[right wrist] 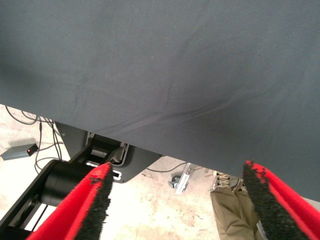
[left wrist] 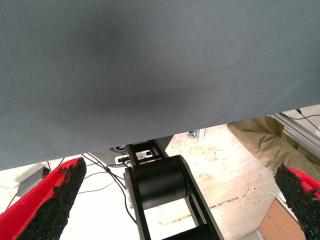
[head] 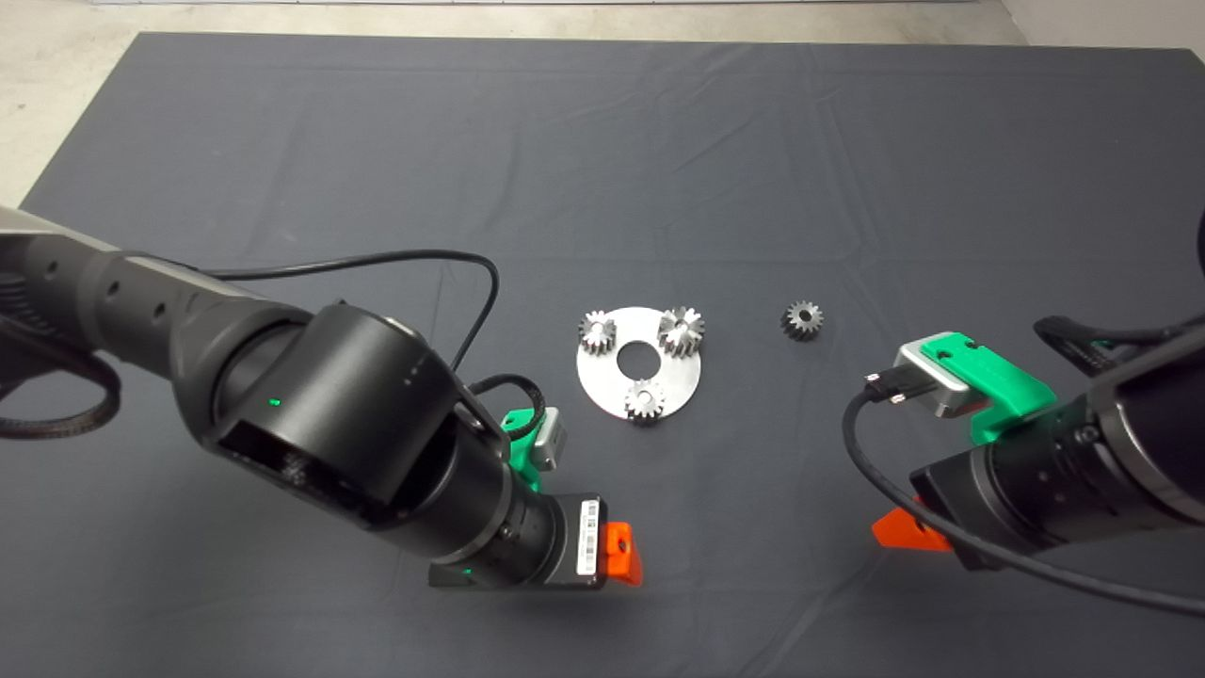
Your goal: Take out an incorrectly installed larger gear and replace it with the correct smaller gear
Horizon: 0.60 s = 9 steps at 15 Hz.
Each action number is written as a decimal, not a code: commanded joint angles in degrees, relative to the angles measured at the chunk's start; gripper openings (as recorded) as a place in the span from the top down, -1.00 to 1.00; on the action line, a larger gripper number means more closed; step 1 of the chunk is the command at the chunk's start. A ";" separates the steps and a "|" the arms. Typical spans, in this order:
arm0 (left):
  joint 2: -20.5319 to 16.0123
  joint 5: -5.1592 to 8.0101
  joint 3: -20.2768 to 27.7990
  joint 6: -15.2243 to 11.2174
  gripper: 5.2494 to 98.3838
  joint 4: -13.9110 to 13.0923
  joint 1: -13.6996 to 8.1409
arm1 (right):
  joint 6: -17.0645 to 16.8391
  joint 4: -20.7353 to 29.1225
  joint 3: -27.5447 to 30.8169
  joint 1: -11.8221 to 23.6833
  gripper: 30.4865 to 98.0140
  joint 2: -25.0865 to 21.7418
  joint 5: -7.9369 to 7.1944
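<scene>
Larger gear (head: 681, 330) seated on round plate (head: 617, 380) at upper right; smaller gear (head: 802, 319) loose on mat (head: 602, 169) to the right. Left gripper (left wrist: 175, 200) and right gripper (right wrist: 180, 200) low, fingers spread, holding nothing

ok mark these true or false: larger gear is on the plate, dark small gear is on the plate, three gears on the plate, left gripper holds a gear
1. The larger gear sits on the round plate: true.
2. The smaller gear sits on the plate: false, it lies on the mat beside the plate.
3. Three gears sit on the plate: true.
4. The left gripper holds a gear: false, it is open and empty; so is the right gripper.
</scene>
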 commanded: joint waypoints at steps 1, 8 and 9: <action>0.07 0.02 0.19 0.02 -0.99 -0.60 -0.96 | 0.32 1.70 0.07 0.75 -0.10 -0.16 -5.91; 0.16 0.18 0.36 0.02 -0.99 -0.60 -1.03 | 0.32 1.49 -0.37 0.66 -0.14 -0.24 -5.91; 0.16 0.18 0.36 0.02 -0.99 -0.60 -1.03 | 0.32 1.44 -0.67 0.66 -0.16 0.11 -5.91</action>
